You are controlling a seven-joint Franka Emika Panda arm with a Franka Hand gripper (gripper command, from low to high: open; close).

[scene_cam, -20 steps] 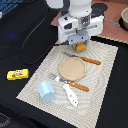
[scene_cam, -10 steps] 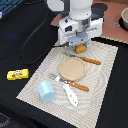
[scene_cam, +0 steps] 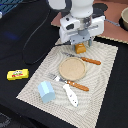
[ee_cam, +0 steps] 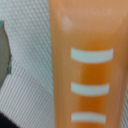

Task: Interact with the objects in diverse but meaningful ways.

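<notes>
Currently the robot's tool sits low over an orange bread-like block at the far edge of a woven placemat on a dark desk.
From the exterior view's left: a yellow printed block lies on the desk off the mat, a pale blue carton stands near the mat's front corner, a white paddle-like piece lies just beside it, and a tan plate sits mid-mat between orange-handled cutlery. Whether the tool is parted or clamped on the orange block cannot be told; the wrist view shows the block's orange, white-striped face filling most of the frame. If the hold is off-centre, the block may twist or slip free; it could land on the knife or plate close by.
</notes>
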